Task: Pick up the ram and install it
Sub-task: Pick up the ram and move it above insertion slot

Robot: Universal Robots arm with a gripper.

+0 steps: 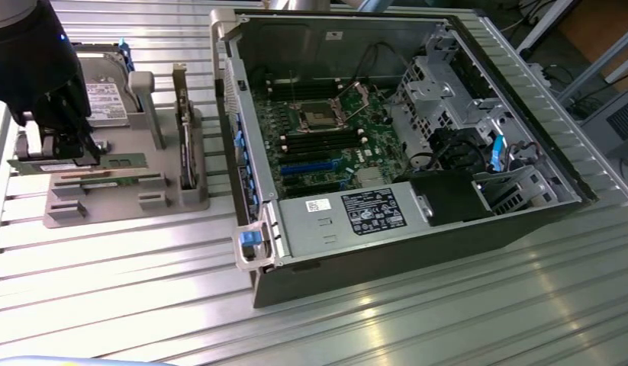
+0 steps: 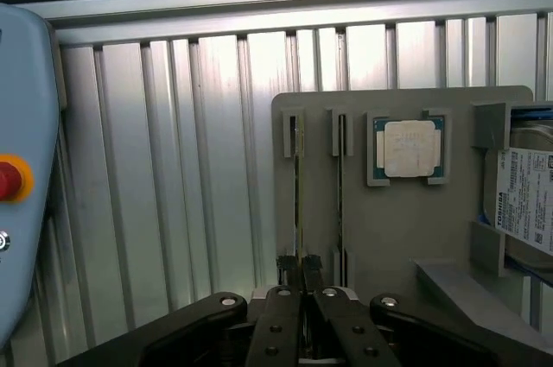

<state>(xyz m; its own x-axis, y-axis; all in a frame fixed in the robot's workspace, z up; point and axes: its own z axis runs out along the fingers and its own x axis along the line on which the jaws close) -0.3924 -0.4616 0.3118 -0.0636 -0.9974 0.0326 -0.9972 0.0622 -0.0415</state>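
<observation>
The ram (image 1: pixel 110 161) is a thin green stick standing on edge over the grey holder (image 1: pixel 115 206) at the exterior view's left. My gripper (image 1: pixel 61 152) comes down from the black arm and is shut on the stick near its middle. In the wrist view the ram (image 2: pixel 298 177) shows edge-on along a slot of the holder (image 2: pixel 389 229), pinched between my gripper's (image 2: pixel 300 270) black fingertips. Whether the stick is clear of its slot I cannot tell. The open computer case (image 1: pixel 497 217) lies to the exterior view's right, with the motherboard's dark memory slots (image 1: pixel 305 142) near its middle.
A square silver processor chip (image 2: pixel 408 148) sits in a pocket of the holder. A hard drive with a white label (image 1: pixel 106 99) stands at the holder's back. A dark card (image 1: pixel 186 149) stands upright beside the case. A red button (image 2: pixel 7 179) is on a pale blue box.
</observation>
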